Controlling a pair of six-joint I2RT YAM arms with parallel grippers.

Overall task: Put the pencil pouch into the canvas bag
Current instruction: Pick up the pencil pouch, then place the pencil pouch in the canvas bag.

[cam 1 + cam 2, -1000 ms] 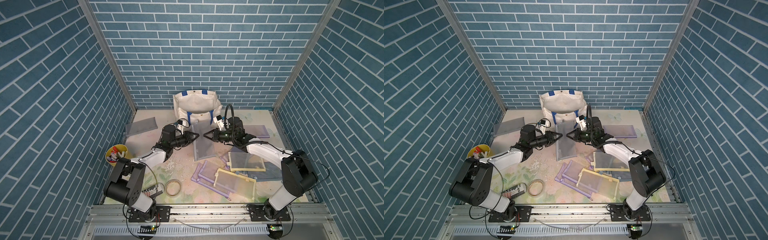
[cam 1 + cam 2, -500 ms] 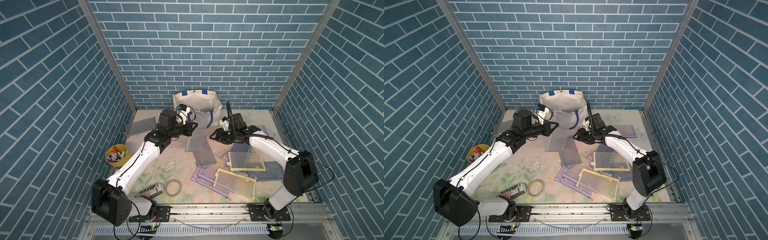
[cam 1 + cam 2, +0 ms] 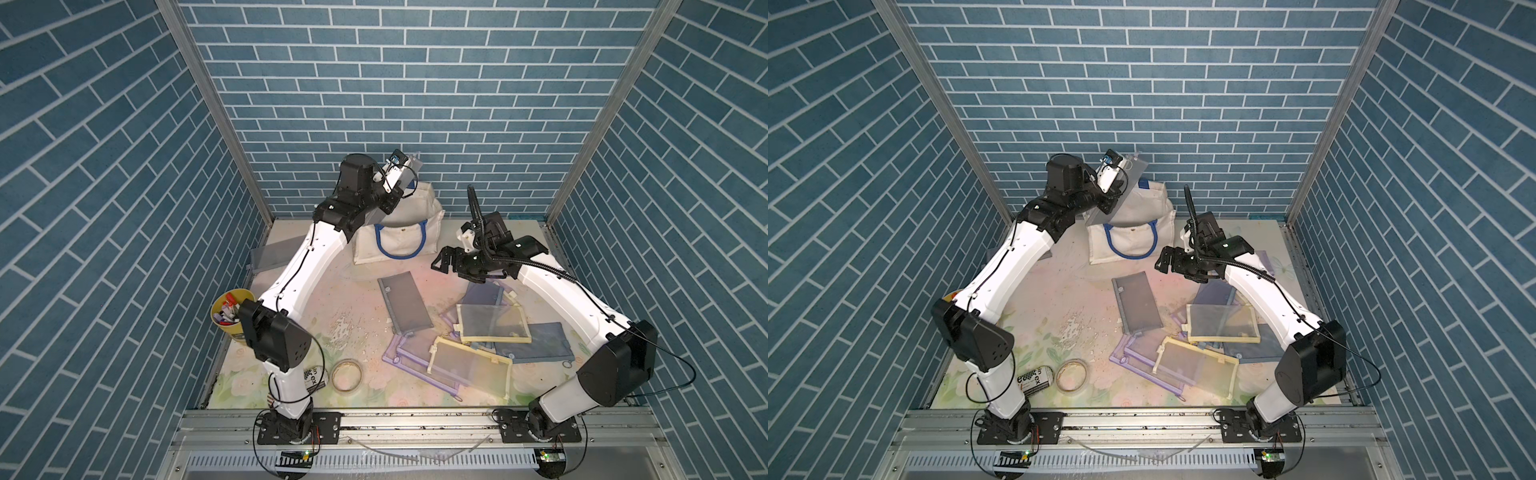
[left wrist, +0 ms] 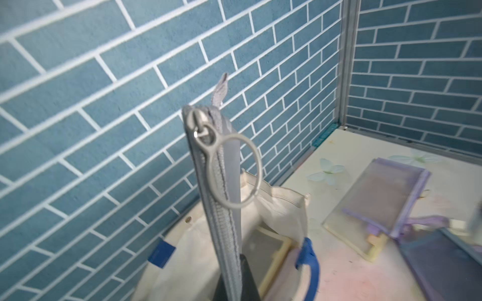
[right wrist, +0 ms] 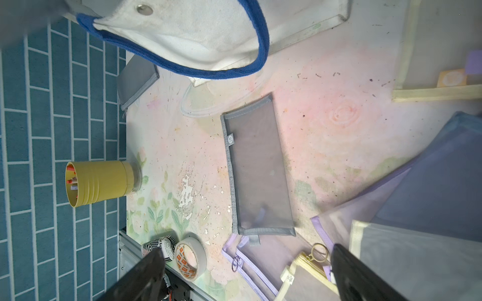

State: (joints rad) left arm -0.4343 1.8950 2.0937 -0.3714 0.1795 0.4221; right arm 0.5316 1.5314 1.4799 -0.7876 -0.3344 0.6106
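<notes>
My left gripper [image 4: 233, 282] is shut on the lower edge of a grey mesh pencil pouch [image 4: 221, 208]. It holds the pouch upright, zipper ring on top, above the open mouth of the off-white canvas bag [image 4: 283, 206]. In both top views this gripper [image 3: 1116, 198] and the pouch [image 3: 1133, 174] hang over the bag [image 3: 1133, 245] at the back wall. A yellow-edged pouch lies inside the bag. My right gripper [image 3: 446, 261] [image 5: 247, 273] stands open and empty, to the right of the bag [image 3: 399, 245] and above the table.
A second grey pouch [image 3: 405, 303] lies flat mid-table. Yellow-edged [image 3: 490, 322], purple and blue pouches are piled front right. Another grey pouch [image 3: 270, 257] leans at the back left. A yellow cup of markers [image 3: 228, 309] and a tape roll [image 3: 347, 374] are front left.
My left arm has lifted the grey pouch from the table up and back over the bag. My right gripper has let go of it, opened wide and drawn back to the right.
</notes>
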